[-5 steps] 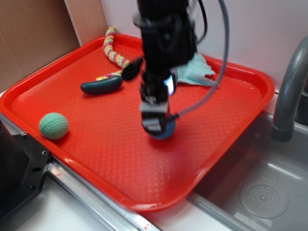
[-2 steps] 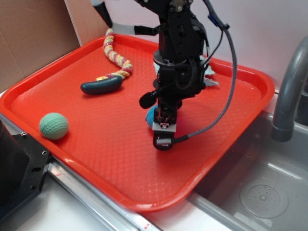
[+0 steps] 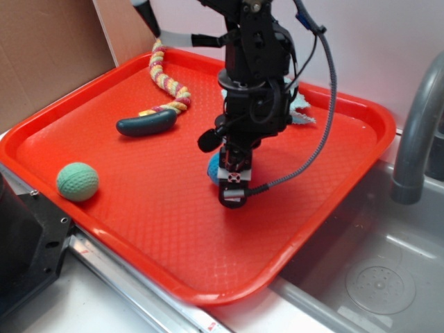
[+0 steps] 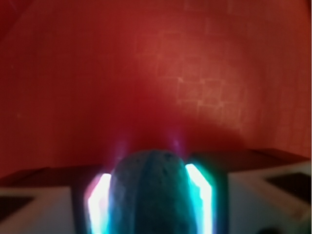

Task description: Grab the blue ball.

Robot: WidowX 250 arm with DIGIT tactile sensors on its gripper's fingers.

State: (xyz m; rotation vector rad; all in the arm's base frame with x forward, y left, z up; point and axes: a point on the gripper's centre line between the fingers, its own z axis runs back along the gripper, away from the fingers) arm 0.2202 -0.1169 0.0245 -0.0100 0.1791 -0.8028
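Blue ball (image 4: 148, 192) sits between the gripper (image 4: 151, 195) pads, glowing pad faces flush against both its sides in wrist view. So pincer closed down to ball width, holding the ball. In ext. view only a sliver of blue (image 3: 215, 166) shows behind the fingers (image 3: 232, 182), near mid-tray, right of centre.

Change: 1 s ago arm was blurred, ball low under the fingertips, slightly further right. At 0.4 s ago ball already tucked behind the fingers; since then arm has shifted a touch left, ball went with it. Judgement: grasp made and holding; whether ball is off the surface, cannot tell; hand is still low over the tray, nothing suggests lift yet.

Surface: red tray (image 3: 333, 208), waffle-textured, raised rim. On it: green ball (image 3: 77, 181) near front-left edge, well apart from gripper; dark oblong toy (image 3: 146, 123) and striped rope (image 3: 166, 80) toward back-left; pale cloth (image 3: 300, 111) behind the arm.

Room: cardboard (image 3: 48, 55) at left, plain wall behind, grey faucet (image 3: 416, 132) and sink basin (image 3: 381, 277) at right, dark fixture at front-left corner.
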